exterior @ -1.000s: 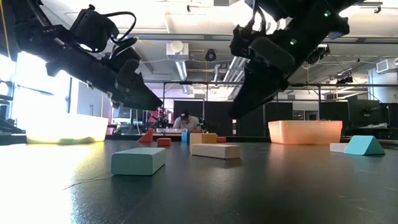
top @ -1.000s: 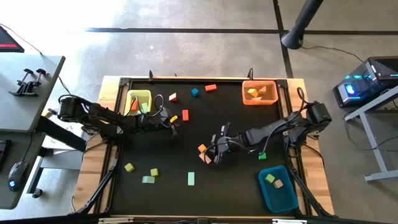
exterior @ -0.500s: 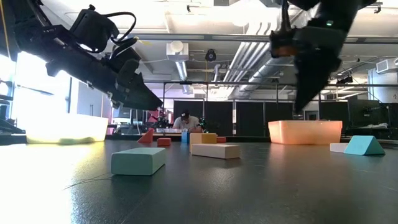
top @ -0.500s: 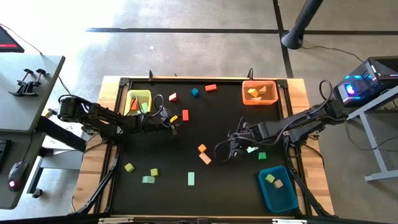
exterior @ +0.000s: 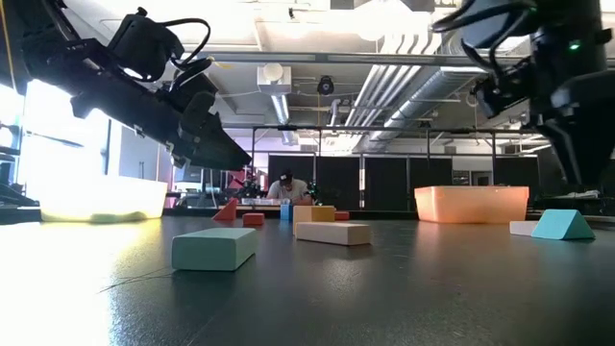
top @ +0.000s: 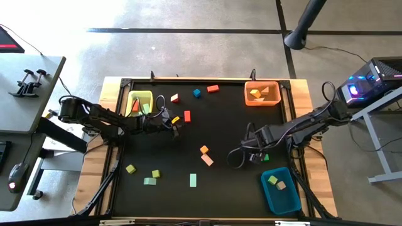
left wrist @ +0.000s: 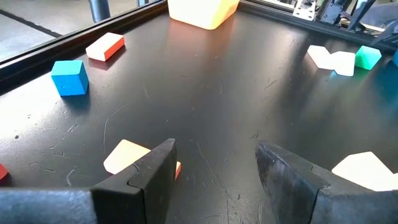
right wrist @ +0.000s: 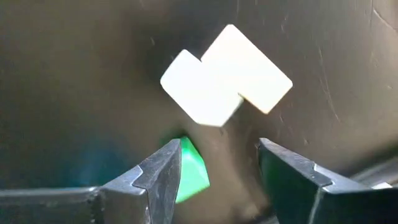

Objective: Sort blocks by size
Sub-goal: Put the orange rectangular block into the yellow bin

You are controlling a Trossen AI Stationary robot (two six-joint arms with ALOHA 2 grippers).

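Blocks (top: 206, 155) lie scattered over the black bench (top: 226, 119). The right claw (right wrist: 217, 177) is wide open and holds nothing, above a green block (right wrist: 189, 171) and two pale blocks (right wrist: 225, 74). The left claw (left wrist: 214, 171) is open too, empty, near an orange block (left wrist: 127, 155).

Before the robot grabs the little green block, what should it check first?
1. Right gripper open: ok.
2. Right gripper empty: ok.
3. Green block lined up between the jaws: not ok, it sits beside one finger.
4. Pale blocks out of the way: cannot tell, they lie close to the green block.
5. Left gripper far off near the yellow bin: ok.
6. Blue bin has room: ok.
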